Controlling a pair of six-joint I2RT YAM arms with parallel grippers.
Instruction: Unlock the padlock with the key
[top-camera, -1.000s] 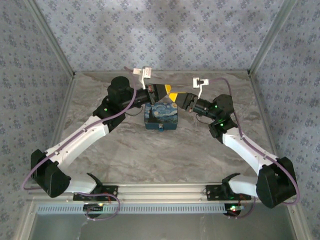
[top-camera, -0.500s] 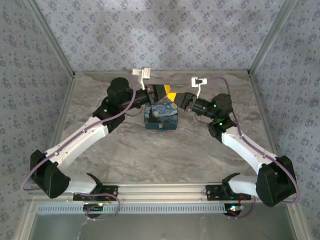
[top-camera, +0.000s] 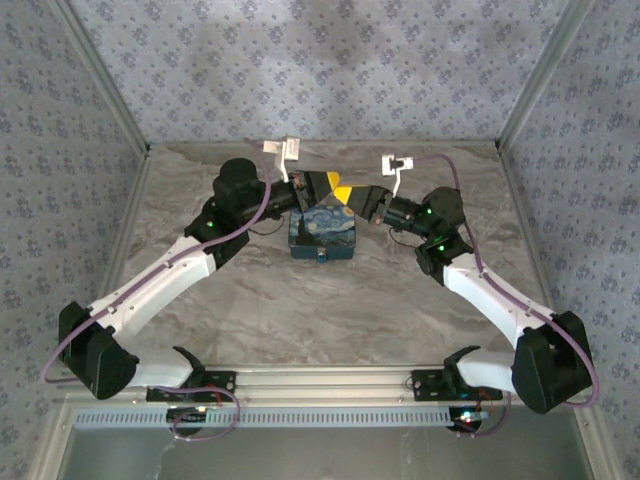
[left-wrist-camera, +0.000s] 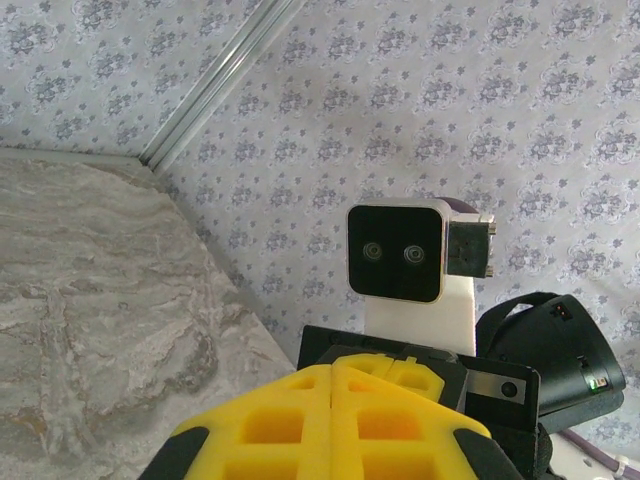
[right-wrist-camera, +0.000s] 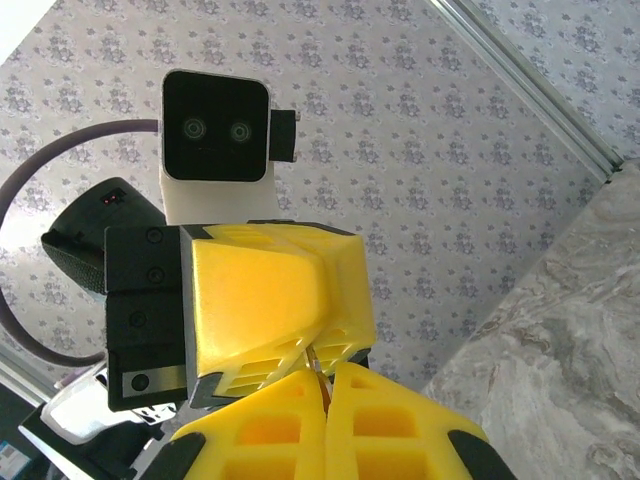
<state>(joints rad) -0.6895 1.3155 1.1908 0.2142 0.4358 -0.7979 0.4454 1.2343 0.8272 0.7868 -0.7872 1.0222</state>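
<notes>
Top external: arms meet over box (top-camera: 323, 233)

We judge the arms meet above the box, far centre, to mate key and padlock. The left fingers (left-wrist-camera: 270, 425) press together; the right fingers (right-wrist-camera: 385, 425) pinch a sliver (right-wrist-camera: 318, 372), perhaps the key. Where the padlock sits we cannot tell.

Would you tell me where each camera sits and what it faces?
Top external: above and behind left arm and right arm, looking down at the table; left hand meets right hand near a blue box.
Left wrist: faces the right camera and wall; left fingers below.
Right wrist: faces the left camera and wall; right fingers below.
Shared: the wrist views face each other.
</notes>
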